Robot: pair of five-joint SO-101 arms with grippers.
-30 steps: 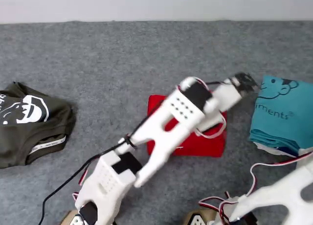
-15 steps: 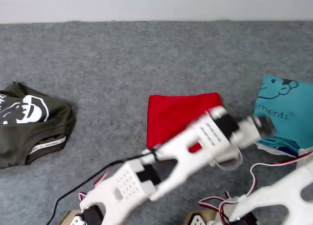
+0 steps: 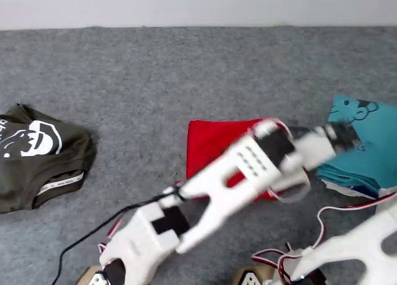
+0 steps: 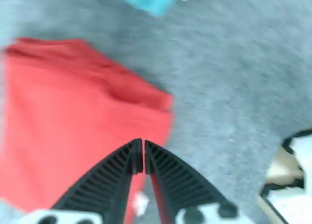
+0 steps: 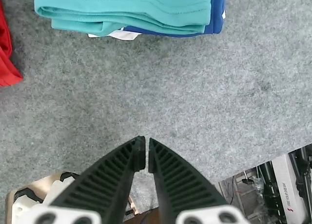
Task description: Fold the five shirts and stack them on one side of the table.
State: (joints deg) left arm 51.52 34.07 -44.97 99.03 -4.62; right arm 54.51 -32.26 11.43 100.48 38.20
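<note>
Shifted down-right since the earlier frame, left fingers (image 4: 122, 165) are pressed together at the right edge of the folded red shirt (image 3: 211, 142) at frame centre; right fingers (image 5: 119, 170) are likewise pressed together.

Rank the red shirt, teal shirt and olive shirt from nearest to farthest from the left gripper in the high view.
1. Red shirt, centre.
2. Teal shirt, right side.
3. Olive shirt, far left.
</note>
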